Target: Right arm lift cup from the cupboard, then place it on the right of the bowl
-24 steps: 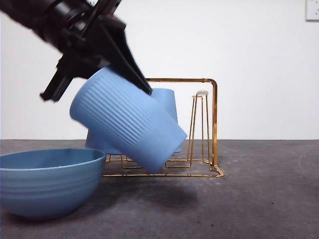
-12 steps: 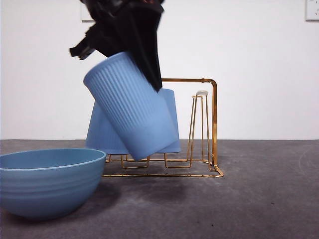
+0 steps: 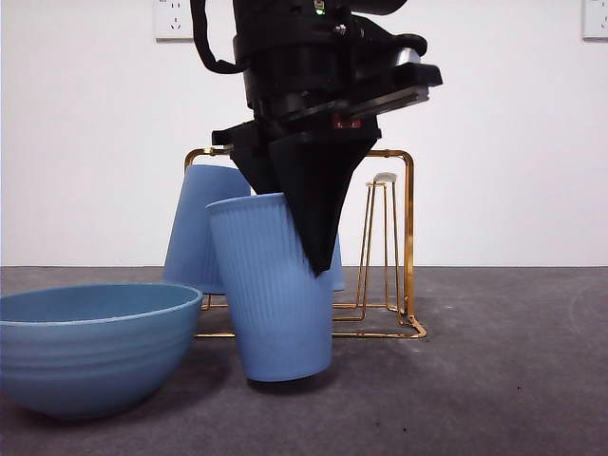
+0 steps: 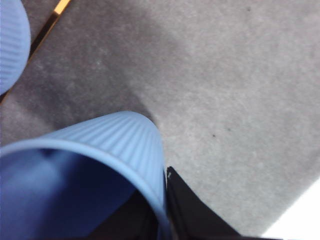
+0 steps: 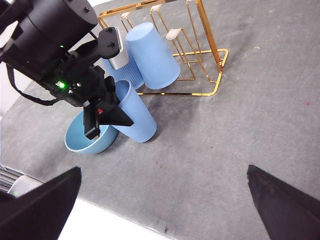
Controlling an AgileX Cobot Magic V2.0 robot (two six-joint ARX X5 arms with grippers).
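Observation:
The light-blue ribbed cup (image 3: 275,304) stands upright with its base at the table, just right of the wide blue bowl (image 3: 90,347) and in front of the gold wire cupboard (image 3: 408,237). The left gripper (image 3: 309,223) comes down from above and is shut on the cup's rim, one finger inside and one outside; its wrist view shows the cup (image 4: 100,150) close up. The right gripper (image 5: 164,170) is open and empty, high above the table's near side. From there I see the cup (image 5: 137,117), the bowl (image 5: 82,142) and the cupboard (image 5: 210,50).
Two more blue cups (image 5: 152,55) sit upside down on the cupboard's pegs, behind the held cup (image 3: 204,228). One peg loop (image 3: 380,237) at the cupboard's right end is bare. Grey table stretches to the right of the cup.
The held cup has swung from tilted to upright and come down to the table just right of the bowl. The gripper holding it has moved right and lower with it.

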